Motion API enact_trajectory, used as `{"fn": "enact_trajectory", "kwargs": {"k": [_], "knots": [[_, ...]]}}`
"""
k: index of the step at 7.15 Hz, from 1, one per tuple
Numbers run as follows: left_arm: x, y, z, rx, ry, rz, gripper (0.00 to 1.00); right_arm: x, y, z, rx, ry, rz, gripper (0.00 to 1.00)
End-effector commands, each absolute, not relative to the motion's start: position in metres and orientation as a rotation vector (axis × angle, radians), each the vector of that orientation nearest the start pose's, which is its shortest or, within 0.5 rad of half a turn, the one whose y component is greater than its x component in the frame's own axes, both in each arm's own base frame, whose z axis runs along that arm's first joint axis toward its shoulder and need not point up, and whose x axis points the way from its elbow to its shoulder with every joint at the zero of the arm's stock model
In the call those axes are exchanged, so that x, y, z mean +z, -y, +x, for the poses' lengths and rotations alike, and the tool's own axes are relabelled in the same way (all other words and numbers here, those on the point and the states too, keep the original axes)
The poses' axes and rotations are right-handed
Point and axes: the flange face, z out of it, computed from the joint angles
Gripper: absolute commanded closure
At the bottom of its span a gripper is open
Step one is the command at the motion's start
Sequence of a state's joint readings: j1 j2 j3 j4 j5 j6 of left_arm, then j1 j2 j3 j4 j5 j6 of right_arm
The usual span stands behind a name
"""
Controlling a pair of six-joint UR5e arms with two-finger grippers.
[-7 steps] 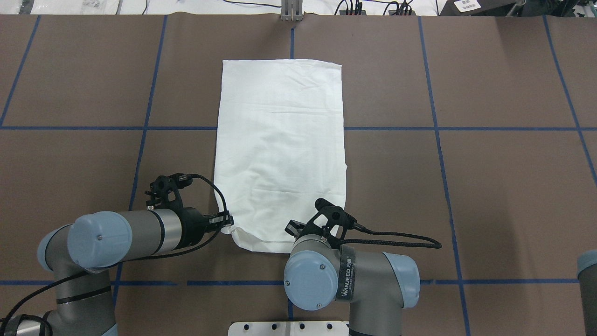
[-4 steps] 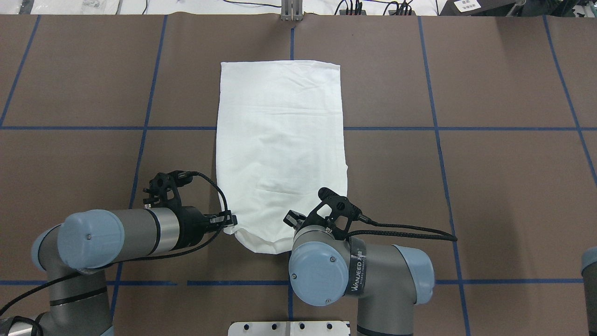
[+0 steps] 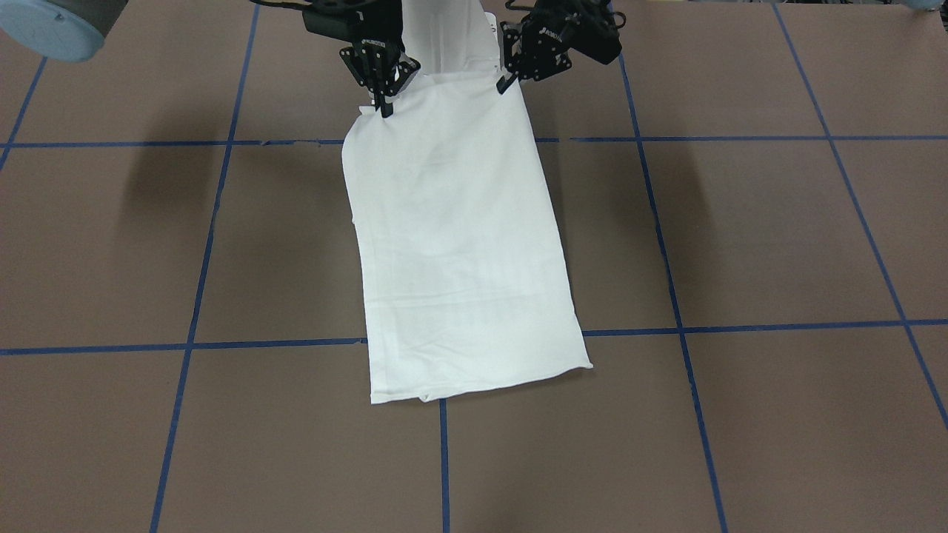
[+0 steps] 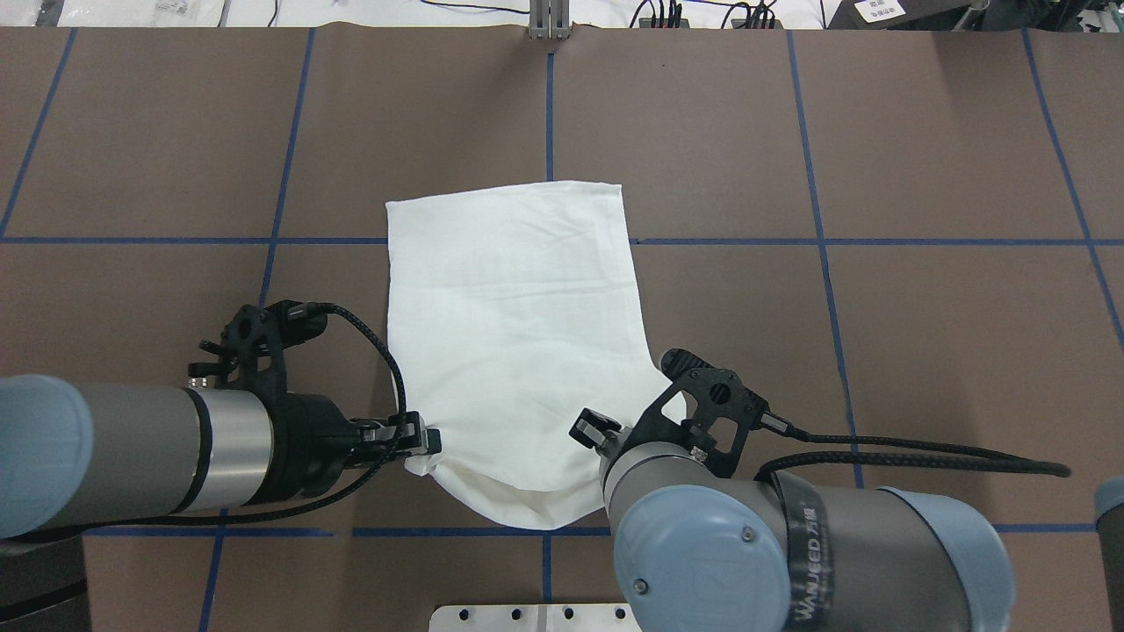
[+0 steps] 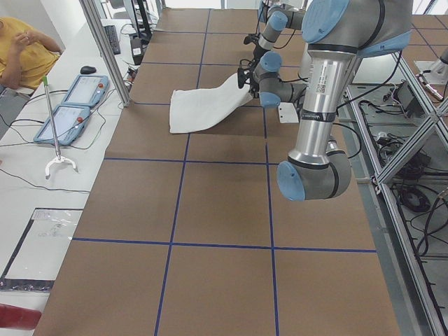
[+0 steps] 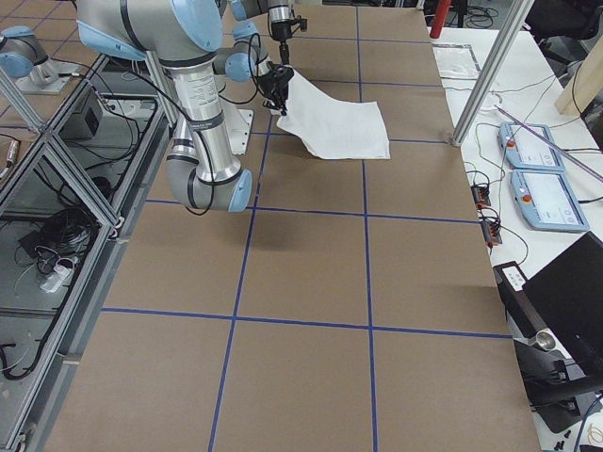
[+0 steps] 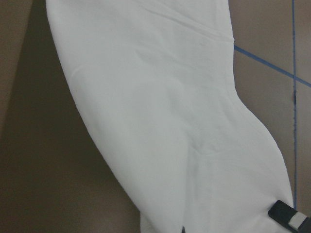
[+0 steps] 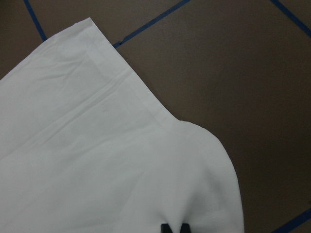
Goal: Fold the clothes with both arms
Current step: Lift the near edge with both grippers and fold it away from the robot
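The white T-shirt (image 4: 509,333), folded into a long strip, lies on the brown table, with no print showing. Its near end hangs lifted between both grippers; its far end rests flat (image 3: 474,355). My left gripper (image 4: 423,439) is shut on the near left corner, also seen in the front-facing view (image 3: 509,80). My right gripper (image 3: 384,105) is shut on the near right corner; in the overhead view its wrist hides it. The right wrist view shows its fingertips (image 8: 167,228) pinching cloth (image 8: 97,160). The left wrist view is filled with draped cloth (image 7: 160,121).
The brown table (image 4: 922,351) is marked with blue tape lines. A white metal base plate (image 4: 544,617) sits at the near edge between the arms. An aluminium post (image 4: 549,17) stands at the far edge. A person (image 5: 21,56) and pendants (image 5: 77,98) are beyond the table.
Both grippers have risen and pulled back toward the robot with the shirt's near end. The shirt's far edge has slid toward the robot by about one third of a grid square.
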State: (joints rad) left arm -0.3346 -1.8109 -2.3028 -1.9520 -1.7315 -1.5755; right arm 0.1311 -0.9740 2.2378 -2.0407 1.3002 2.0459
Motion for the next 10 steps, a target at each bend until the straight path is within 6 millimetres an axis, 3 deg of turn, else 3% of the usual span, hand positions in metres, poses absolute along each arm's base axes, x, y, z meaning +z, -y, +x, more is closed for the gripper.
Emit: {"fn": "enact_trajectory", "kwargs": {"k": [1, 2, 3, 5, 7, 8, 10], "knots": [[0.171, 0.258, 0.375, -0.181, -1.303, 0.081, 1.0, 0.12, 0.22, -0.475, 0.655, 0.825, 0.125, 1.0], [0.175, 0.287, 0.383, -0.182, -1.272, 0.144, 1.0, 0.107, 0.239, -0.486, 0.647, 0.817, 0.158, 1.0], [0.192, 0.316, 0.388, -0.203, -1.217, 0.184, 1.0, 0.104, 0.26, -0.493, 0.657, 0.835, 0.183, 1.0], [0.227, 0.379, 0.394, -0.221, -1.1, 0.264, 1.0, 0.111, 0.328, -0.522, 0.658, 0.856, 0.263, 1.0], [0.246, 0.432, 0.425, -0.246, -1.02, 0.28, 1.0, 0.108, 0.391, -0.56, 0.664, 0.816, 0.309, 1.0], [0.259, 0.454, 0.45, -0.261, -0.975, 0.267, 1.0, 0.11, 0.414, -0.581, 0.659, 0.796, 0.316, 1.0], [0.296, 0.476, 0.474, -0.276, -0.976, 0.297, 1.0, 0.133, 0.443, -0.609, 0.651, 0.782, 0.335, 1.0]]}}
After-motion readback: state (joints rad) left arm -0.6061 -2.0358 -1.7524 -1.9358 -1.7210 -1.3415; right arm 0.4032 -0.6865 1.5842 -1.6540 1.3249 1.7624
